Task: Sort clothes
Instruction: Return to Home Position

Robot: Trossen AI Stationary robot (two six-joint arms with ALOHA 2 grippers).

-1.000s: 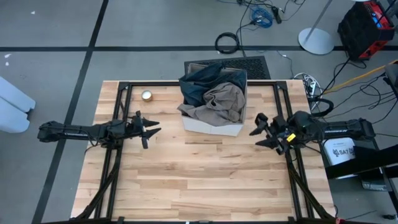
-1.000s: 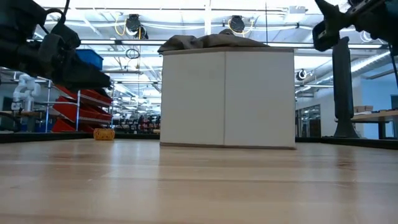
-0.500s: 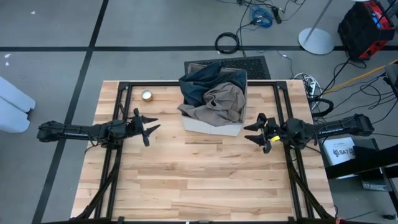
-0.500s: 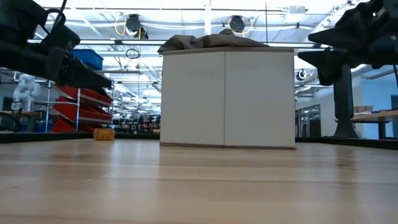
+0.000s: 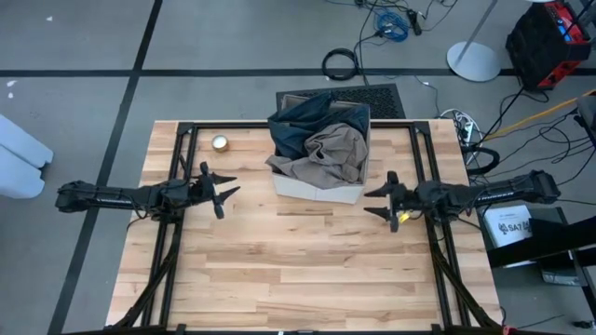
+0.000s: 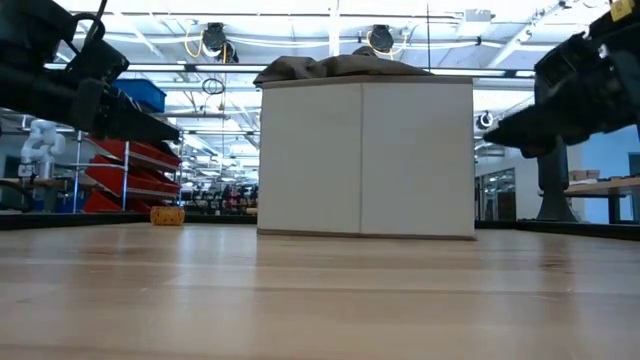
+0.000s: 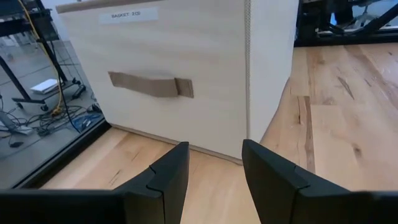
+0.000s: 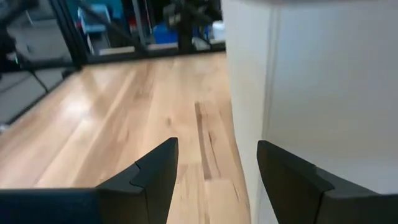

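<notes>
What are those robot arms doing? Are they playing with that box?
They look done sorting clothes. A tan garment and a dark garment are piled on top in the fabric box at the back of the table. The left tool and the right tool hang open and empty over the table, one on each side of the box. Neither is touching anything.
</notes>
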